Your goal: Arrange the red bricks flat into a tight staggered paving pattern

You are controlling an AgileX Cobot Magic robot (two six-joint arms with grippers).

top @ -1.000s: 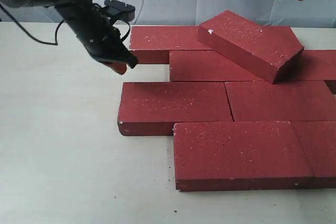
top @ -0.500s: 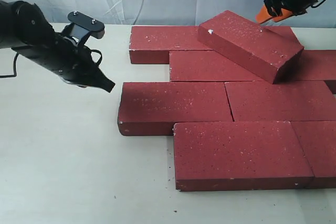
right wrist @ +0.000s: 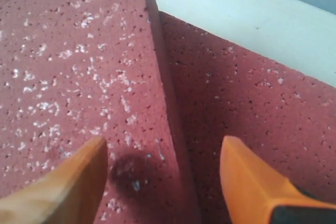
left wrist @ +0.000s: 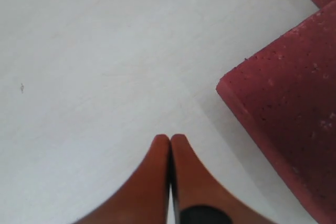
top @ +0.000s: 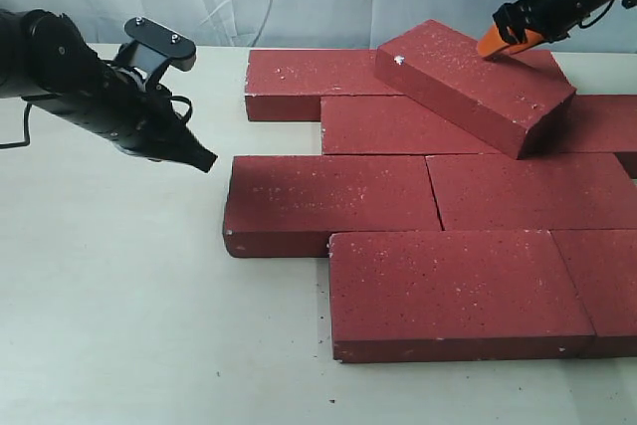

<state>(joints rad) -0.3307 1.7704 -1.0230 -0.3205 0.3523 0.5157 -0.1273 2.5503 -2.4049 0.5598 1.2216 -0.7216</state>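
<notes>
Exterior view is showing the bricks [top: 438, 291] lying flat on a pale table [top: 109, 296] in staggered rows, long sides touching, each row shifted sideways against the next. One brick [top: 473, 82] is lying askew on top of the back rows, resting flat on the bricks below.

The left gripper [top: 202, 159] is hanging over bare table, just beside the left end of the second row, touching no brick. In the left wrist view the left gripper [left wrist: 169, 142] is showing its two red fingers [left wrist: 149, 182] pressed together tip to tip, with nothing between them; a brick corner [left wrist: 283, 114] is lying close by.

The right gripper [top: 495, 44] is hovering at the far upper edge of the top brick. In the right wrist view the right gripper [right wrist: 163, 153] is standing wide apart, holding nothing: one orange finger [right wrist: 68, 182] is over the top brick [right wrist: 68, 61], casting a small shadow on it, and the other is over the lower brick [right wrist: 247, 103] beside it. Whether either tip is touching a surface I cannot tell.
</notes>
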